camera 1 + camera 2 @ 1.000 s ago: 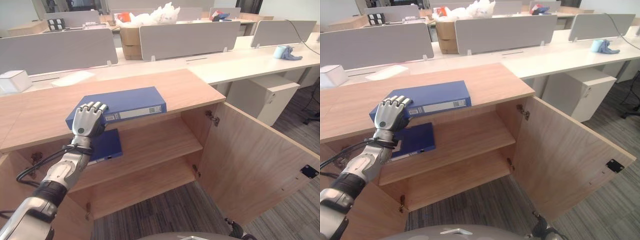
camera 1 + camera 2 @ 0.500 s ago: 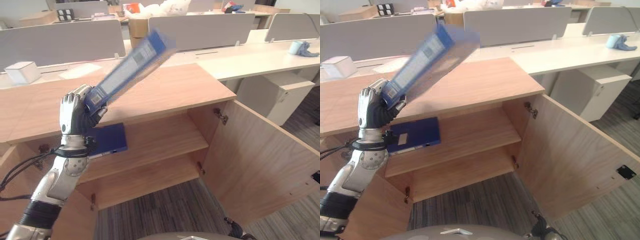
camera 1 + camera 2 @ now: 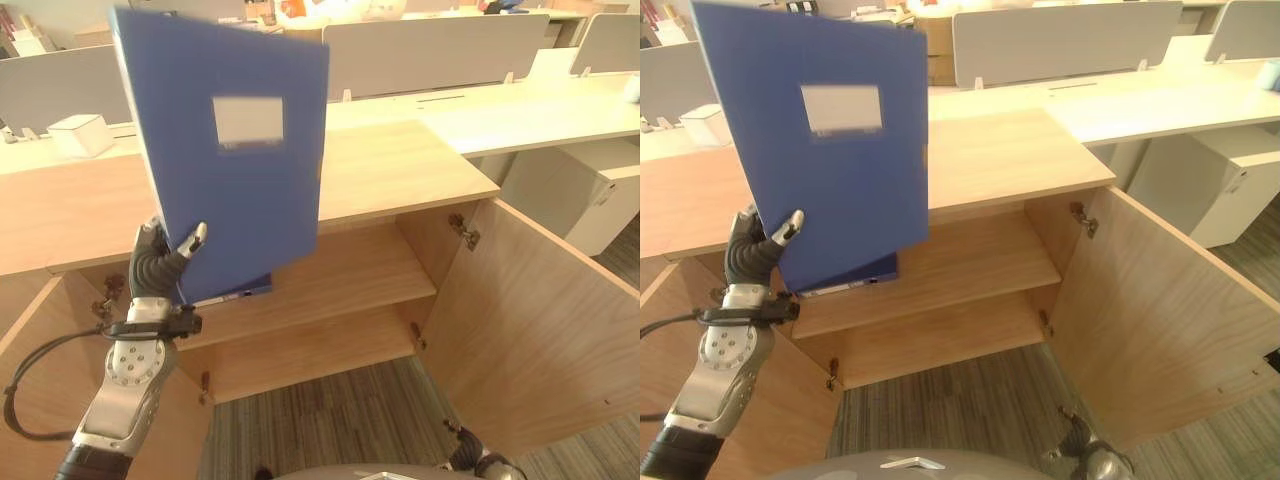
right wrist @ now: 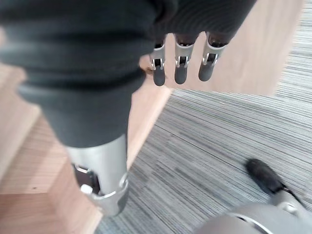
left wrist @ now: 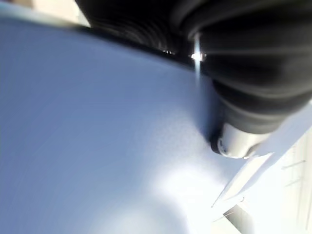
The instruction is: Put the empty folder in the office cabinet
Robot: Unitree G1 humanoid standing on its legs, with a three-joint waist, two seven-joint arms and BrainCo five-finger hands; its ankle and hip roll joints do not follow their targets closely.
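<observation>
1. Folder (image 3: 235, 150), blue with a pale label on its cover, now stands nearly upright in the air above the front edge of the cabinet (image 3: 400, 170) top; a second ago it lay flat on that top near its left front edge, and half a second ago it was tilted halfway up.
2. Left robot hand (image 3: 160, 265) grips the folder at its lower left corner: thumb on the cover facing the camera, fingers curled behind it.
3. Left wrist view shows the folder's blue face pressed right against the hand.
4. Second blue folder (image 3: 855, 280) lies flat on the upper shelf (image 3: 340, 280), at its left end, mostly hidden behind the raised one.
5. Cabinet door (image 3: 530, 330) on the right stands open.
6. Right robot hand (image 4: 180, 66) hangs over the carpet with fingers straight and relaxed, holding nothing.
</observation>
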